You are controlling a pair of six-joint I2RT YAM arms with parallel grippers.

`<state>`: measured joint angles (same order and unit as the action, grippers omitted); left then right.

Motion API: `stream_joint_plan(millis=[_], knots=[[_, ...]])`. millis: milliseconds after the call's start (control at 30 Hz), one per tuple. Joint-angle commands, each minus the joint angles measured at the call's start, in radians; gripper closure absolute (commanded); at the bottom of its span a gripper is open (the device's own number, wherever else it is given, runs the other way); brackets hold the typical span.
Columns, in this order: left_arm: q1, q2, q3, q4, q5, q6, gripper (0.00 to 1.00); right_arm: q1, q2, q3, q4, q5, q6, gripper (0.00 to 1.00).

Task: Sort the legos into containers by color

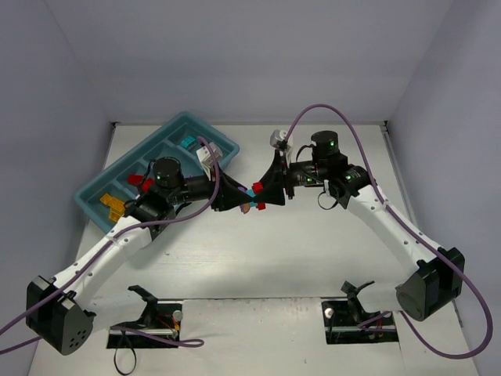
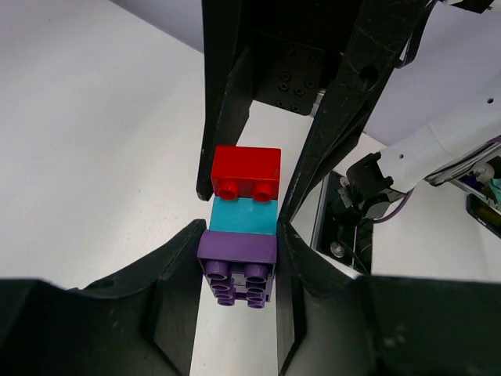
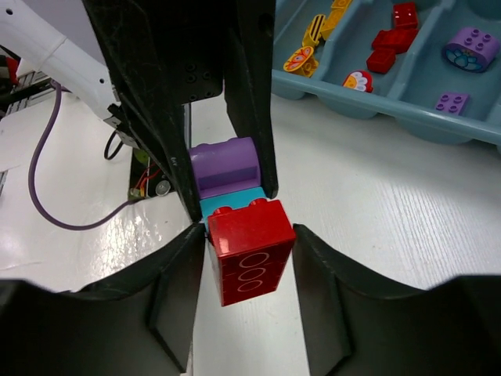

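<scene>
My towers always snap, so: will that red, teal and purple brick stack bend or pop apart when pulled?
The stack looks like hard plastic, so it probably stays stiff. With the left gripper on the purple brick and the right gripper on the red brick, pulling would likely pop it apart at a studded joint. It looks small, so probably light.

White table (image 1: pixel 274 258), grey walls (image 1: pixel 235 55)
</scene>
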<state>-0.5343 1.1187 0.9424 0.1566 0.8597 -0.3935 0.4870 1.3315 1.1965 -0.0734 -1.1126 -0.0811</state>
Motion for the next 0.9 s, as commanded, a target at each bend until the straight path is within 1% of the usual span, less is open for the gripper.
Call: stream_joint_plan(millis=[0, 33, 100, 233, 267, 333, 367, 400, 433, 600, 667, 867], knots=[[0.000, 0.003, 0.061, 0.119, 0.032, -0.001, 0.94, 0.010, -0.009, 0.015, 0.041, -0.038, -0.008, 0.59], [0.000, 0.009, 0.061, 0.124, 0.035, -0.002, 0.94, 0.012, -0.009, 0.017, 0.041, -0.038, -0.011, 0.65], [0.000, 0.013, 0.061, 0.135, 0.035, -0.008, 0.94, 0.012, -0.005, 0.020, 0.040, -0.046, -0.009, 0.72], [0.002, 0.024, 0.062, 0.146, 0.032, -0.005, 0.94, 0.021, 0.005, 0.025, 0.040, -0.064, -0.005, 0.77], [0.000, 0.027, 0.062, 0.152, 0.032, -0.008, 0.94, 0.021, 0.008, 0.025, 0.040, -0.072, -0.003, 0.88], [0.002, 0.029, 0.064, 0.153, 0.029, -0.008, 0.94, 0.024, 0.012, 0.023, 0.040, -0.082, 0.000, 0.99], [0.000, 0.029, 0.064, 0.153, 0.029, -0.007, 0.93, 0.024, 0.011, 0.021, 0.040, -0.081, 0.000, 1.00], [0.002, 0.027, 0.064, 0.152, 0.025, -0.002, 0.91, 0.022, 0.009, 0.020, 0.038, -0.079, 0.000, 1.00], [0.002, 0.024, 0.064, 0.143, 0.024, 0.007, 0.84, 0.022, 0.005, 0.015, 0.038, -0.078, 0.001, 1.00], [0.011, 0.009, 0.067, 0.074, 0.036, 0.065, 0.71, 0.007, -0.015, 0.003, 0.038, -0.059, -0.002, 1.00], [0.025, 0.004, 0.064, 0.067, 0.061, 0.068, 0.68, 0.005, -0.017, 0.002, 0.038, -0.062, 0.000, 1.00], [0.056, 0.003, 0.050, 0.084, 0.149, 0.067, 0.68, 0.004, -0.017, 0.002, 0.038, -0.073, 0.006, 1.00]])
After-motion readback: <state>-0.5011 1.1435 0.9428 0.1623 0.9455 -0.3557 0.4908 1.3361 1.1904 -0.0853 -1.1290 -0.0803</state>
